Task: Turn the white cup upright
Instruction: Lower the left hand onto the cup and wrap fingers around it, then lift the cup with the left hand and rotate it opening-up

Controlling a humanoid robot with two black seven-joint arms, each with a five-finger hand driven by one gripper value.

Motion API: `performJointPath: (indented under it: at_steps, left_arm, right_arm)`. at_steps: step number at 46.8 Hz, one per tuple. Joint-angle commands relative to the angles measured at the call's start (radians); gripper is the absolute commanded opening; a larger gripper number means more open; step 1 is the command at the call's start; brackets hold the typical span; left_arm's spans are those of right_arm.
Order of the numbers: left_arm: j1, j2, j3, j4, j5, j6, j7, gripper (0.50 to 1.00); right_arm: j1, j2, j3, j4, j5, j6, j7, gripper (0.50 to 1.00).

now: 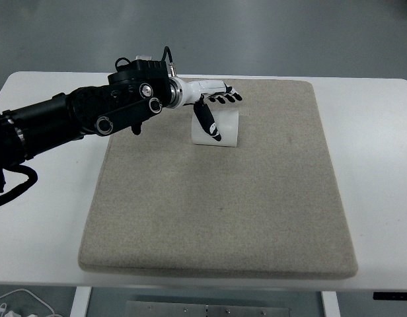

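Near mat's [256,218] far edge, wide bare room in front: left hand [213,105] reaching over plain white cup [224,129].

You have a white worktop [378,165] with rounded far corners, running across the whole width of the view. On it lies a large beige-grey mat [217,205], roughly square, its surface coarse like felt; it covers most of the middle and leaves bare white margins to the left, right and far side. The mat's near edge sits close to the worktop's near edge. On the mat, toward its far side, lies a white cup [217,127] on its side. Beyond the worktop you see grey floor [256,33].
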Motion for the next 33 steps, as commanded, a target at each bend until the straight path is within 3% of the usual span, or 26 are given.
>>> performJointPath:
  at_steps: [1,18,29,33]
  left_arm:
    - [0.005,-0.012,0.001,0.016,0.000,-0.001,-0.001,0.988]
    - [0.008,-0.029,0.021,0.017,0.001,-0.001,-0.001,0.964]
    - [0.008,-0.031,0.037,0.017,0.029,-0.001,-0.002,0.808]
    - [0.008,-0.031,0.037,0.017,0.052,-0.001,-0.002,0.782]
  right_arm:
    - [0.001,0.000,0.000,0.000,0.000,0.000,0.000,0.930]
    - [0.001,0.000,0.000,0.000,0.000,0.000,0.000,0.930]
    - [0.001,0.000,0.001,0.000,0.000,0.000,0.000,0.930]
    - [-0.001,0.000,0.001,0.000,0.000,0.000,0.000,0.930]
